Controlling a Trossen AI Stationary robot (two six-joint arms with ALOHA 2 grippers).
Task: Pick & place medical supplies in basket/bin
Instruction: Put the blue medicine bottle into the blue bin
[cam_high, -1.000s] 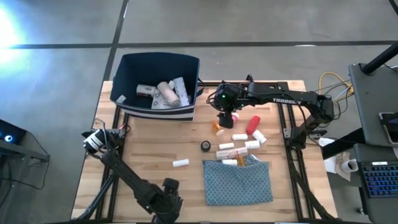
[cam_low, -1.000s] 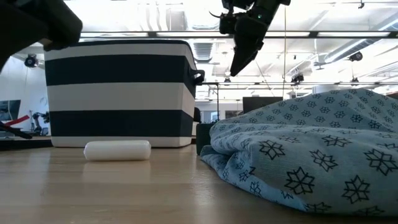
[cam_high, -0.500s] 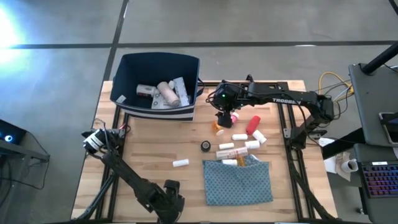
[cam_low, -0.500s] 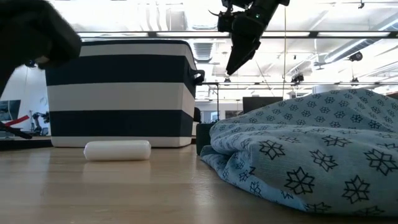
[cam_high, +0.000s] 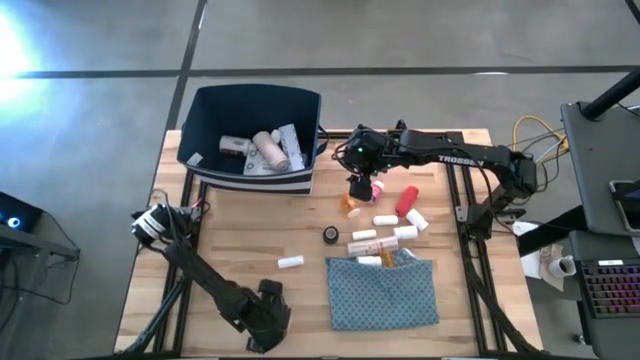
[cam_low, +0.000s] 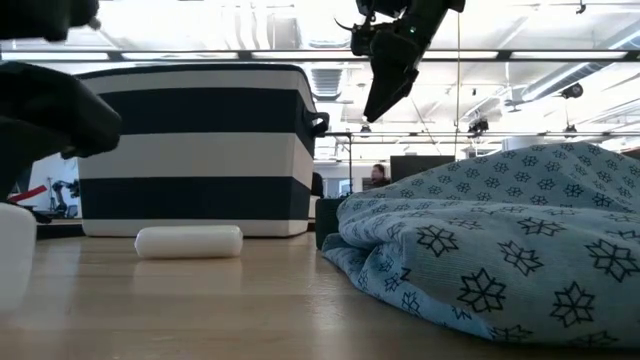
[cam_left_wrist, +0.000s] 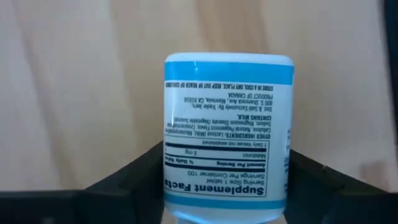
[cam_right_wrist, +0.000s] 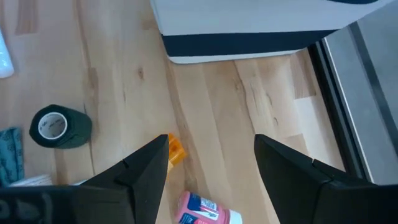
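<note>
The navy bin (cam_high: 255, 135) stands at the table's far left with several supplies inside; in the low view (cam_low: 190, 150) it shows navy and white stripes. My right gripper (cam_high: 360, 187) hangs open above a pink-and-white bottle (cam_right_wrist: 205, 211), beside an orange vial (cam_right_wrist: 176, 149) and the black roll (cam_right_wrist: 59, 127). My left gripper (cam_high: 262, 318) is at the near edge, shut on a white bottle with a blue-edged label (cam_left_wrist: 227, 130). A white cylinder (cam_high: 290, 262) lies on its side on the table. A red tube (cam_high: 407, 200) and white packets (cam_high: 385, 232) lie right of centre. My left gripper pinches the white bottle by its two sides (cam_left_wrist: 171, 180) between its two fingers (cam_left_wrist: 134, 177). The bottle lies across the fingers, its free end sticking out sideways. It is low over the wood; I cannot tell whether it touches the table.
The teal patterned cloth (cam_high: 385, 292) lies bunched at the near right and fills the low view's right half (cam_low: 500, 240). Black frame rails run along the table's right side (cam_high: 465, 210). A person shows far off in the room (cam_low: 377, 175).
My left gripper has shifted a little toward the table's left at the near edge, and the white bottle now shows at the low view's left border.
</note>
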